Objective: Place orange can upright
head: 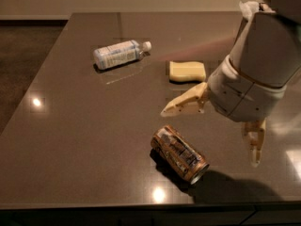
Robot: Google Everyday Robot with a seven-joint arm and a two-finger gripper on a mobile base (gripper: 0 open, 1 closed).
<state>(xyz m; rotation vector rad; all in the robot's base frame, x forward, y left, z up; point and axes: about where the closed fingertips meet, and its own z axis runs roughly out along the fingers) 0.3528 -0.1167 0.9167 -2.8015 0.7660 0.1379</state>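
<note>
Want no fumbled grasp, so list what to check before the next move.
1. Can upright: not ok, it lies on its side.
2. Gripper open: ok, fingers spread wide.
3. Can gripped: not ok, the gripper hovers beside it, not touching.
4. Room around can: ok, bottle and sponge lie well apart.
5. Can fully on table: ok, but near the front edge.
6. Can empty or full: cannot tell.
</note>
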